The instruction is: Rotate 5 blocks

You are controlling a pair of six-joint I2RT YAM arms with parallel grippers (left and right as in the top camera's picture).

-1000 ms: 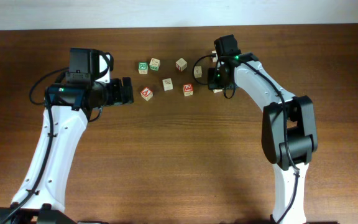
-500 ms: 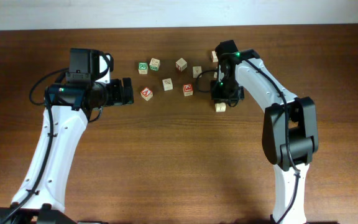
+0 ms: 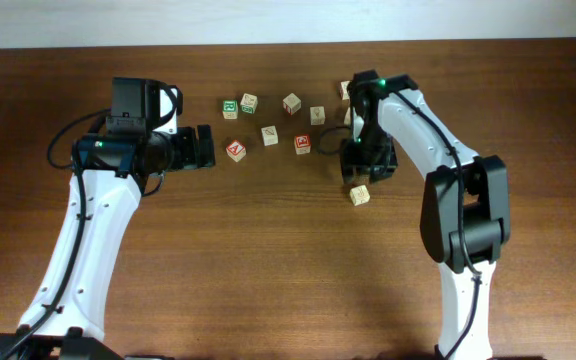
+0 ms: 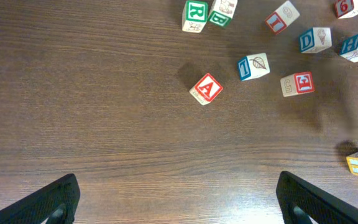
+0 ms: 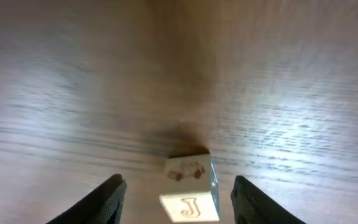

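In the right wrist view a pale block (image 5: 190,190) with a "J" face and a small car picture sits on the wood. My right gripper (image 5: 179,202) is open around it, with a gap on each side. From overhead that block (image 3: 360,195) lies just in front of the right gripper (image 3: 361,172). My left gripper (image 3: 200,147) is wide open and empty, left of the red "A" block (image 3: 235,150). The left wrist view shows the "A" block (image 4: 206,89), a blue-faced block (image 4: 253,66) and a red "E" block (image 4: 297,83) ahead of the left gripper (image 4: 185,205).
More cubes lie scattered along the far side of the table: a green "R" cube (image 3: 230,108), a pale cube (image 3: 249,102), others at the back (image 3: 291,103) and one behind the right arm (image 3: 345,90). The table's far edge (image 3: 268,45) runs behind them.
The right gripper has carried the pale "J" block from the far cluster toward the near side, set it on the table and opened. The left arm has not moved.
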